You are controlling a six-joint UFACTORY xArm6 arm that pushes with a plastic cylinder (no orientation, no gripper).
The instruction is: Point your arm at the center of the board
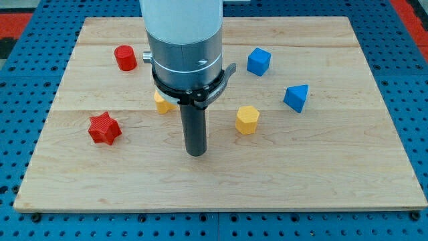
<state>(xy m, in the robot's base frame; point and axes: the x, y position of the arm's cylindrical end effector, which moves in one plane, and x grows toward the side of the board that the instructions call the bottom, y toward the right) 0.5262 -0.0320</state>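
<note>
My tip (196, 153) rests on the wooden board (321, 174), a little below its middle. A yellow hexagonal block (247, 120) lies to the tip's upper right. A yellow block (162, 104) is partly hidden behind the arm, to the tip's upper left. A red star block (104, 128) lies at the view's left. A red cylinder (125, 58) stands at the upper left. A blue cube (258, 61) and a blue triangular block (297, 98) lie at the upper right. The tip touches no block.
The board sits on a blue perforated table (20, 134). The arm's wide grey body (184, 47) hides the board's upper middle.
</note>
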